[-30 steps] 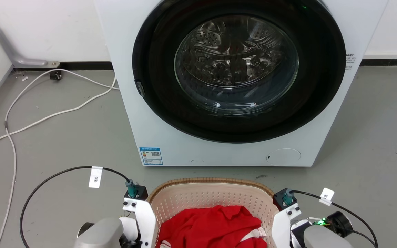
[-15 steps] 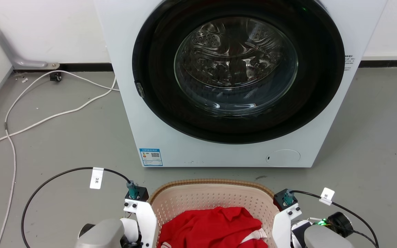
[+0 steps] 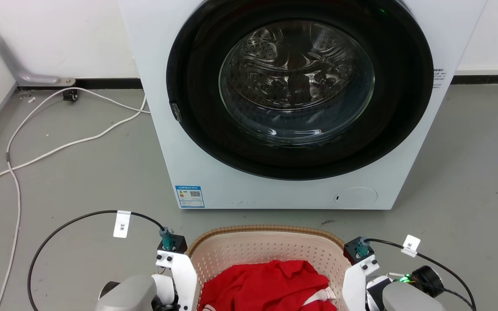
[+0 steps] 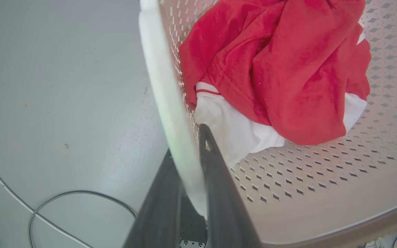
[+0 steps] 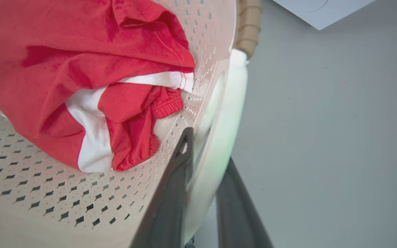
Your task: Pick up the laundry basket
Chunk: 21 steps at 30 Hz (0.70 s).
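Note:
The cream laundry basket (image 3: 266, 248) with a brown woven rim sits at the bottom centre of the head view, holding a red and white garment (image 3: 270, 283). In the left wrist view my left gripper (image 4: 186, 144) is shut on the basket's white left handle (image 4: 160, 79), one finger inside the perforated wall (image 4: 322, 179) and one outside. In the right wrist view my right gripper (image 5: 208, 148) is shut the same way on the white right handle (image 5: 234, 93), beside the basket wall (image 5: 47, 193). Both wrists flank the basket in the head view.
A white front-loading washing machine (image 3: 292, 103) with its dark round door shut stands right behind the basket. White cables (image 3: 59, 149) trail over the grey floor at the left, and black cables loop from both wrists. Bare floor (image 3: 469, 172) lies to the right.
The head picture has shifted by a few pixels, a small camera move. Both grippers and the basket hold the same places relative to each other.

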Tool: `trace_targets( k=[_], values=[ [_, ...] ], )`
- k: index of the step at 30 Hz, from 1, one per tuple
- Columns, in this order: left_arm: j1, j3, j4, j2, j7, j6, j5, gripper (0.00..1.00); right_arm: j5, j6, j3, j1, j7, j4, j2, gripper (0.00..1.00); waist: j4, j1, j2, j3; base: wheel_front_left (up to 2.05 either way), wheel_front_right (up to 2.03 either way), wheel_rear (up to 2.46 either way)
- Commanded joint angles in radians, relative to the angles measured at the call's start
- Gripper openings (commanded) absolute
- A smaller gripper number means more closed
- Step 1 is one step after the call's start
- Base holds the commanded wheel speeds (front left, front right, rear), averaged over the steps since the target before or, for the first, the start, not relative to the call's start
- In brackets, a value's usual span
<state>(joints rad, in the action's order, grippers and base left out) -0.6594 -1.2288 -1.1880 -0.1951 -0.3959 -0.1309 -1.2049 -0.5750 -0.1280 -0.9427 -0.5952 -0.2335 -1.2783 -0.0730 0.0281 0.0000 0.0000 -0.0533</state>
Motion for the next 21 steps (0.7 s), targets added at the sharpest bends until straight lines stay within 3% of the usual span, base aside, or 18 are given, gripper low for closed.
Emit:
trace_targets(
  k=[1,21],
  values=[
    [-0.007,-0.006,0.002,0.006,0.004,0.002,0.002,0.00,0.001,-0.005,-0.011,-0.018,0.009,0.007,0.009,0.00,0.000,0.0000,0.0000,0.000,0.00,0.00,0.00],
    [-0.008,-0.023,0.005,0.003,0.002,0.002,-0.016,0.00,-0.063,-0.005,-0.079,-0.027,0.013,0.001,0.006,0.00,0.000,0.0000,0.0000,0.003,0.00,0.00,0.00]
  ],
)
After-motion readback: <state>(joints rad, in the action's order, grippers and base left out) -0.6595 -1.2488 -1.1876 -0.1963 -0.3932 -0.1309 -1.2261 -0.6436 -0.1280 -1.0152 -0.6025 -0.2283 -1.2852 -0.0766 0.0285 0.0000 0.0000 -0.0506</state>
